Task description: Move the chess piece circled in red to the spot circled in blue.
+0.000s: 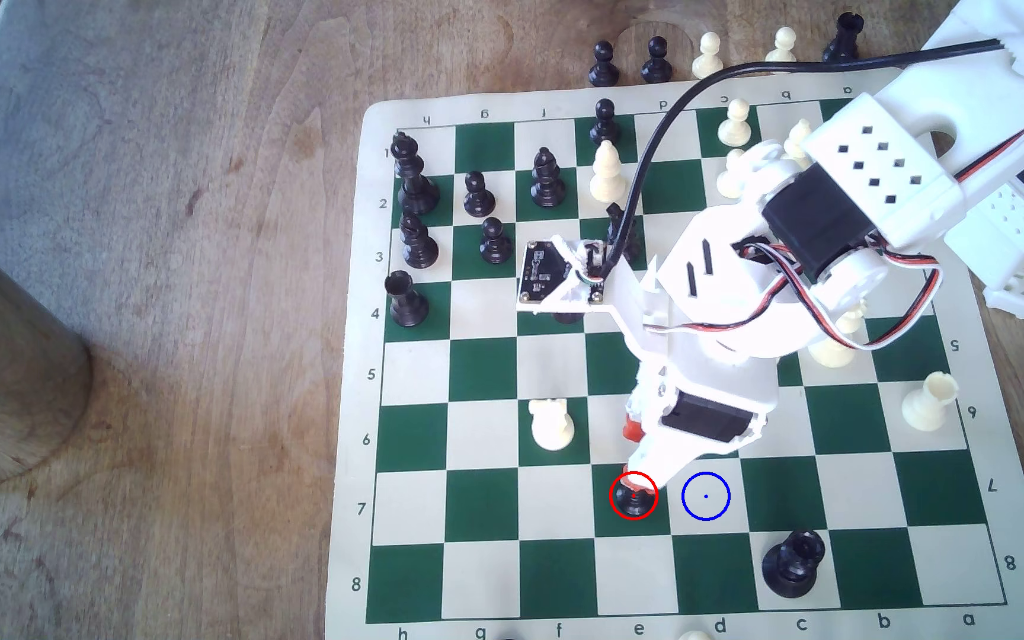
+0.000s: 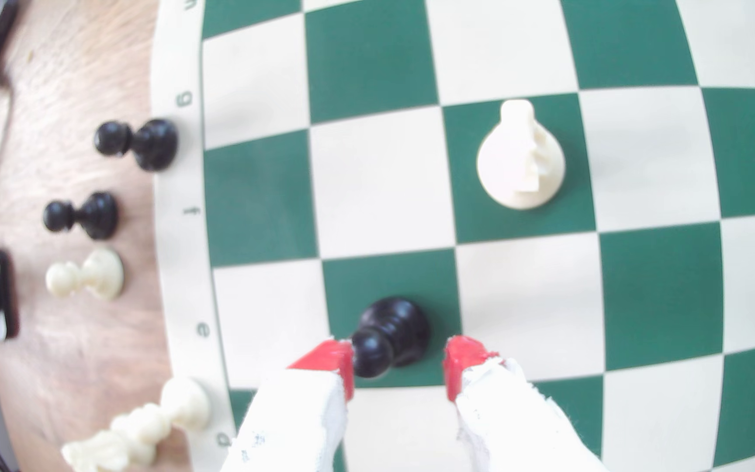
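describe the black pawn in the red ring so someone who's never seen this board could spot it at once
Find the green and cream chessboard and go to row 7, the second row from its near edge in the exterior view. On the dark green square in column e stands the black pawn, between the red tips of the open gripper. It is the lone piece in that row; the nearest black piece is bigger, with a crowned top.
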Controlling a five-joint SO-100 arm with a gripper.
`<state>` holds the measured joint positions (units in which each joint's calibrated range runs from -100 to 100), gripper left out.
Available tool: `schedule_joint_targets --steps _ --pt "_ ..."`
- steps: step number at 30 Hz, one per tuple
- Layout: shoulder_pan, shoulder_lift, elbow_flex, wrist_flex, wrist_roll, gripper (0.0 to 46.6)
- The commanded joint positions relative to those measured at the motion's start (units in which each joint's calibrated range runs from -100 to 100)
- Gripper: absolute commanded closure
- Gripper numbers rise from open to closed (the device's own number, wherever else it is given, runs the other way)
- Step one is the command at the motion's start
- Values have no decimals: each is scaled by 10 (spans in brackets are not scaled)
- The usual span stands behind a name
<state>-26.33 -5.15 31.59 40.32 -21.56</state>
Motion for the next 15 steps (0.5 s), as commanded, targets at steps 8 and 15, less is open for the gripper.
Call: schedule_joint_targets --steps 8,15 --pt "-6 25 -65 -12 3 352" --pt "-10 29 -73 -12 3 353"
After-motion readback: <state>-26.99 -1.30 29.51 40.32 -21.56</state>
